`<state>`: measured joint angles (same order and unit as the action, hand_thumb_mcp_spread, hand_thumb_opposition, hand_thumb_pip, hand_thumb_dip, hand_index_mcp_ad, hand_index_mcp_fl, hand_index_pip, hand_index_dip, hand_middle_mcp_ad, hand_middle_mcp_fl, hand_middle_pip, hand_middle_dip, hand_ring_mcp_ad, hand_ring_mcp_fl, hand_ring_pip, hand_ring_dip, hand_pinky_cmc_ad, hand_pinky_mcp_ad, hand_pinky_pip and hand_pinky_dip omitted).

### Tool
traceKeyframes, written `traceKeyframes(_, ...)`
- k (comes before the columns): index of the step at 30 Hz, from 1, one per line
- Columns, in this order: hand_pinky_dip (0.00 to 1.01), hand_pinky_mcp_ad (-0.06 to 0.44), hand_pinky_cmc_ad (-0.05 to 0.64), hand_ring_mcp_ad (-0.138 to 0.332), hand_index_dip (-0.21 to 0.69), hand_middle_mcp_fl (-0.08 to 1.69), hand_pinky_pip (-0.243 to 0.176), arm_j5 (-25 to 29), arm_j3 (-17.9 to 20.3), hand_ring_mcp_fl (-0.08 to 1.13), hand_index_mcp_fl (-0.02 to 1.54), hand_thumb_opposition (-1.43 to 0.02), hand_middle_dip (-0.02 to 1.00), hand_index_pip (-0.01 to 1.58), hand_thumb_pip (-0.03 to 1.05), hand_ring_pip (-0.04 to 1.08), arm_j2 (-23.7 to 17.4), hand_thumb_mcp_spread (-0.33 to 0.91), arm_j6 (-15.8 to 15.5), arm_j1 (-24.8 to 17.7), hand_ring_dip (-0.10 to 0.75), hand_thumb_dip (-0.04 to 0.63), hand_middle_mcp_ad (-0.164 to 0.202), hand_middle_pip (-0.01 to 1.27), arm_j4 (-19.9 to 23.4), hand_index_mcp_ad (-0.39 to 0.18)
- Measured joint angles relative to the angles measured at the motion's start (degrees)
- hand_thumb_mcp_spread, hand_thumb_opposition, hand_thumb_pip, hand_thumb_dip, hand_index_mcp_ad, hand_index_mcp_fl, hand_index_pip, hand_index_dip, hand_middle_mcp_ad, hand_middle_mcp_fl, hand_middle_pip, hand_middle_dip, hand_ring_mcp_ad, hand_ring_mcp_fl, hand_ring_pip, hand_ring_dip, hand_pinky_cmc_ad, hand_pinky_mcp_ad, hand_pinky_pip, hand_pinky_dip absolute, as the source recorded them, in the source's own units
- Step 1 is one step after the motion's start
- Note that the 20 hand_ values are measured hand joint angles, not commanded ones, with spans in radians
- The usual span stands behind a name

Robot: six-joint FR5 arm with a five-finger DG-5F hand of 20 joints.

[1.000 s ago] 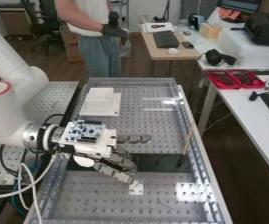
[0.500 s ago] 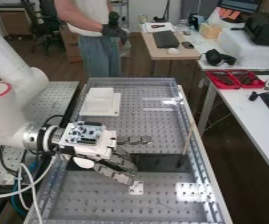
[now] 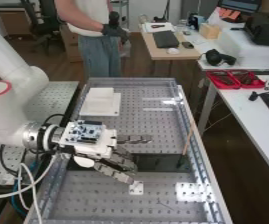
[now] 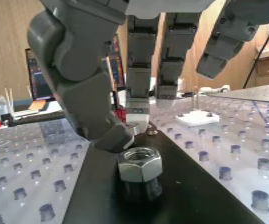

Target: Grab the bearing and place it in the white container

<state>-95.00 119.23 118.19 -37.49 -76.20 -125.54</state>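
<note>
In the high view the hand [image 3: 95,147] is low over the dark plate [image 3: 161,162], its fingers extended to the right and loosely spread. In the wrist view the hand [image 4: 85,95] has its fingers nearly straight, with the thick digit's tip just behind and above a silver hex nut [image 4: 140,165]. The nut rests on a short black post on the black plate [image 4: 184,195]; I cannot make out a clear bearing. A raised white box-like piece [image 3: 101,95], perhaps the container, sits on a white base at the bench's far left.
A small white piece [image 3: 136,188] lies by the lowest fingertip; in the wrist view a white block [image 4: 198,117] carries thin upright pins. A thin brown stick [image 3: 187,142] leans at the bench's right rail. Red trays [image 3: 234,80] stand on the side table.
The arm keeps its place above the dark plate. Only the fingers have shifted very slightly; the nearby things on the bench look unmoved.
</note>
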Motion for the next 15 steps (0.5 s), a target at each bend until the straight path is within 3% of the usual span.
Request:
traceKeyframes(11, 0.17, 0.234, 0.429, 0.002, -0.175, 0.56, 0.003, 0.08, -0.25, 0.41, 0.07, -0.93, 0.9, 0.11, 0.58, 0.11, 0.34, 0.66, -0.03, -0.1, 0.679, 0.382, -0.045, 0.56, 0.09, -0.223)
traceKeyframes(15, 0.17, 0.234, 0.429, 0.002, -0.175, 0.6, 0.003, 0.26, -0.12, 0.41, 0.07, -0.94, 0.9, 0.11, 0.58, 0.11, 0.33, 0.68, -0.03, -0.12, 0.679, 0.379, -0.045, 0.62, 0.42, -0.223)
